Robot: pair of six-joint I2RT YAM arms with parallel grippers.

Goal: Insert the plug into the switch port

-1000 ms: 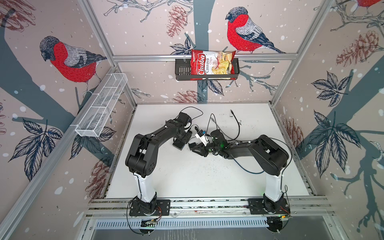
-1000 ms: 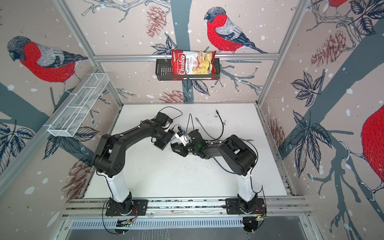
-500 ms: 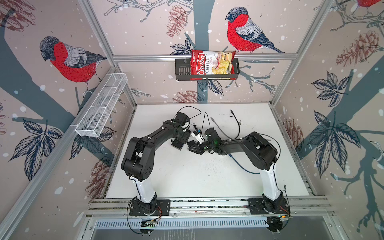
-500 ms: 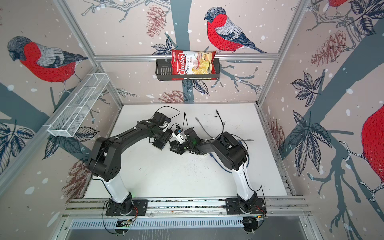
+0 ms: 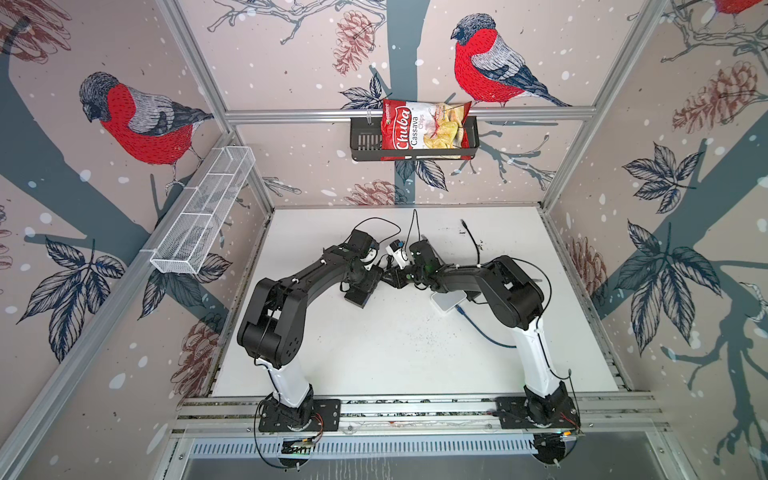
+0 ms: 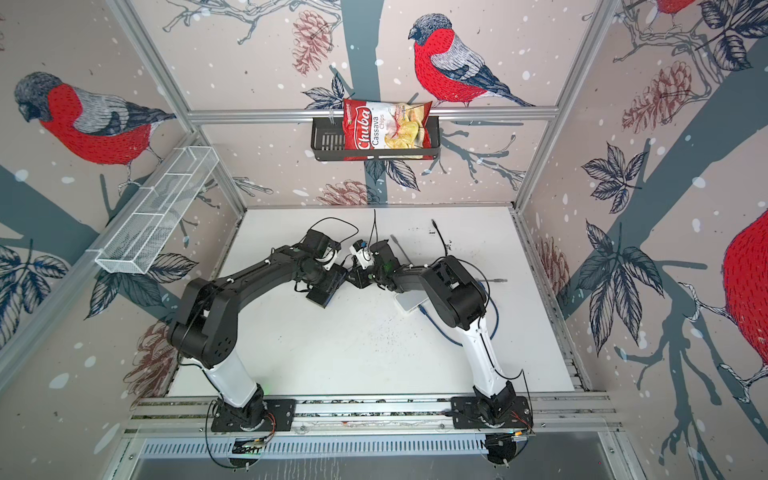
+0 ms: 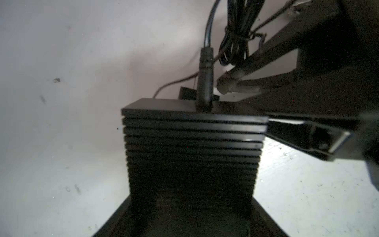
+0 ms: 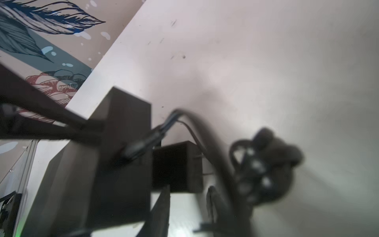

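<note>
The switch, a black ribbed box, sits between the jaws of my left gripper, which is shut on it; in both top views it hangs low over the table. The plug, a black barrel on a black cable, stands in the port on the switch's far face. My right gripper is beside the plug, its fingers a little apart with nothing between them. In a top view it meets the left gripper mid-table.
The plug's black adapter block and bundled cable lie just behind the switch. A white box with a blue cable lies under my right arm. A loose black cable lies at the back. Wall baskets hang above.
My right gripper has shifted a little toward the back. My right arm's elbow has swung left and closer to the middle. The right fingers have eased slightly apart.
</note>
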